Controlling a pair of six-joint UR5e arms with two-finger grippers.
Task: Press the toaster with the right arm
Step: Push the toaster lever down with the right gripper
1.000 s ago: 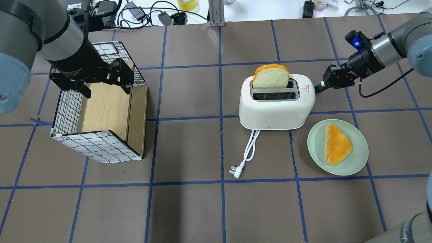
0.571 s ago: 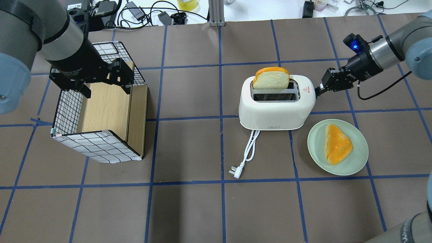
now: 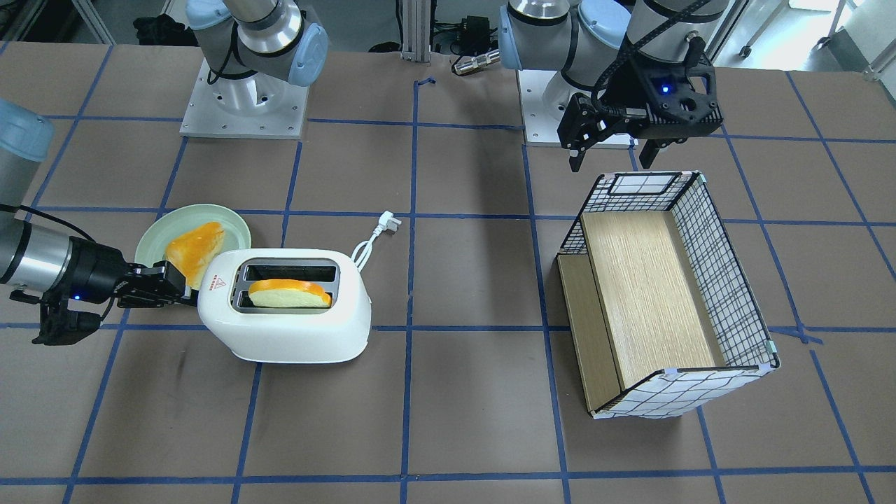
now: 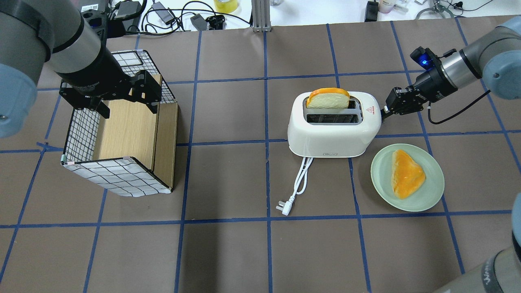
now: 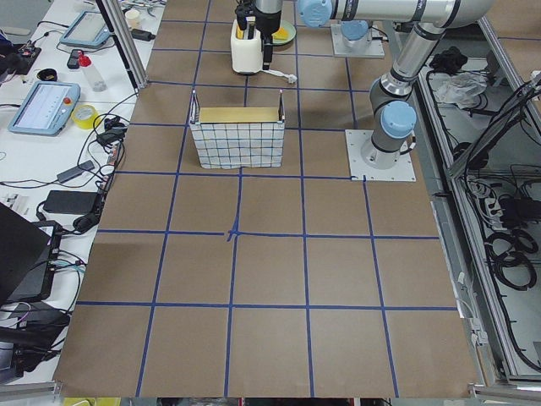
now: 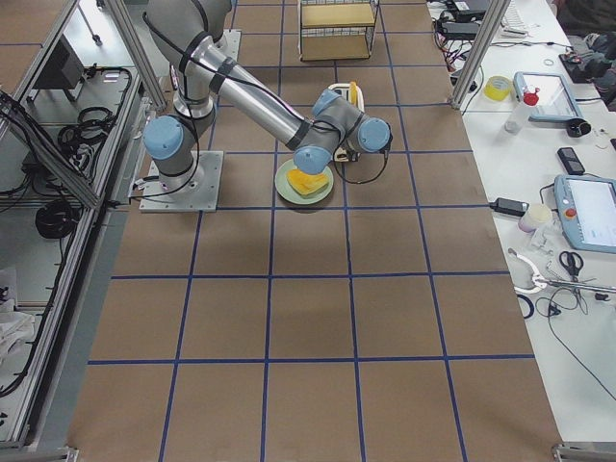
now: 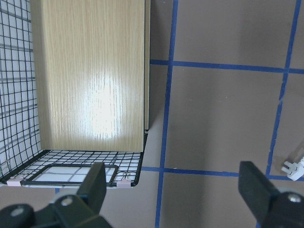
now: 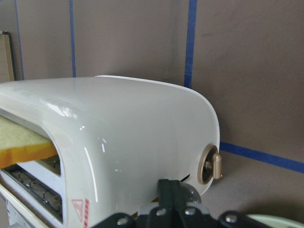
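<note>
The white toaster (image 4: 329, 136) stands right of the table's middle, with a slice of bread (image 4: 328, 99) sunk partway into its far slot. My right gripper (image 4: 383, 110) is shut, and its tips are against the toaster's right end, low on the side. In the right wrist view the shut fingers (image 8: 168, 190) sit at the toaster's (image 8: 133, 123) end wall beside a beige knob (image 8: 211, 166). In the front-facing view the right gripper (image 3: 187, 294) touches the toaster (image 3: 294, 339). My left gripper (image 4: 128, 103) is open and empty above the grid-patterned box (image 4: 118, 179).
A pale green plate (image 4: 431, 201) with a piece of orange-crusted bread (image 4: 407, 173) lies just right of and in front of the toaster. The white cord and plug (image 4: 285, 205) trail toward the robot. The box (image 3: 672, 280) lies open at the left.
My right gripper has moved down along the toaster's right end. The bread slice has sunk lower into the slot. The left arm has not moved.
</note>
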